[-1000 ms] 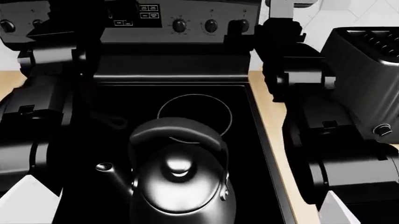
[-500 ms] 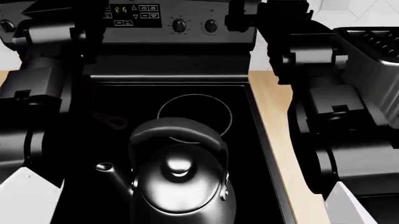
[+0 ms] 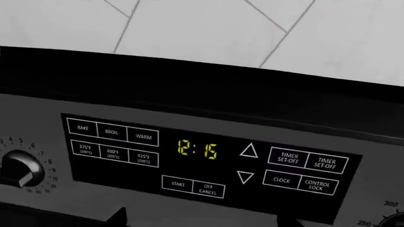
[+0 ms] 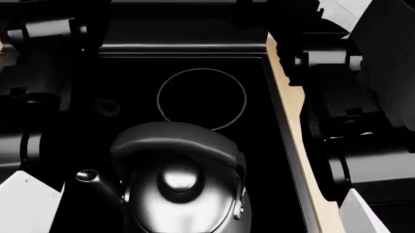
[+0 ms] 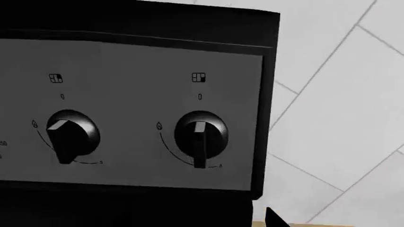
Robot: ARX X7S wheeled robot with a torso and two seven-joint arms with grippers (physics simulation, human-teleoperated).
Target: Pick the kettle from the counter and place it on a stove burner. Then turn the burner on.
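- Kettle (image 4: 178, 191) sits on the black glass cooktop (image 4: 266, 160) at the near edge of the head view, spout pointing toward the robot's left, arched handle over the lid.
- A thin white burner ring (image 4: 201, 99) lies just behind the kettle; the handle overlaps its near edge in this view, so whether the base touches that ring cannot be told.
- Left arm (image 4: 32, 97) reaches forward along the left side of the cooktop, and the right arm (image 4: 350, 121) along the right side, above the beige counter (image 4: 290, 104).
- Both grippers are open, their fingertips wide apart at the bottom of the wrist views.
- Left wrist camera faces the oven control panel (image 3: 208, 158), with a lit display (image 3: 197, 149).
- Right wrist camera faces two knobs, one (image 5: 71, 135) tilted, the other (image 5: 200, 135) pointing straight down.
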